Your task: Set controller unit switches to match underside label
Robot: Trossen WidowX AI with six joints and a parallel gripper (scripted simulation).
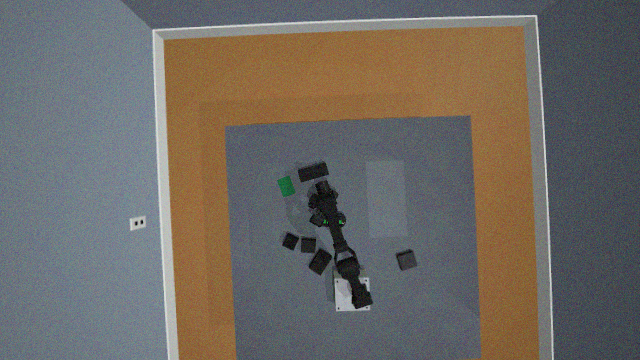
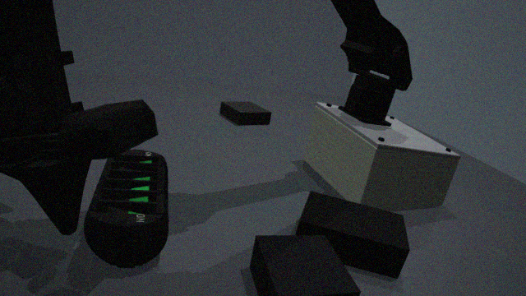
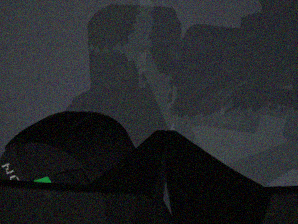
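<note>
Grey bench (image 1: pixel 435 200): controller unit (image 2: pixel 127 242) (image 3: pixel 75 130) borne just beside shut claw (image 2: pixel 67 230) (image 3: pixel 166 134); green block (image 1: pixel 286 186), dark blocks (image 1: pixel 313 171) (image 2: pixel 353 234) spread farther off.

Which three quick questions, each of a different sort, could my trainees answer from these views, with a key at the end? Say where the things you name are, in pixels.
1. True or false: the gripper (image 2: pixel 67 230) (image 3: pixel 164 140) is shut with nothing between its fingers.

2. Multiple choice: in the top view, what colour is the flat block beside the long dark block (image 1: pixel 313 171)?
a) red
b) green
c) yellow

3. Fill in the blank: in the exterior view, the word printed at the near end of the controller unit (image 2: pixel 125 242) (image 3: pixel 75 132), by its switches, is ____.

Key: 1. true; 2. b; 3. ON
</note>
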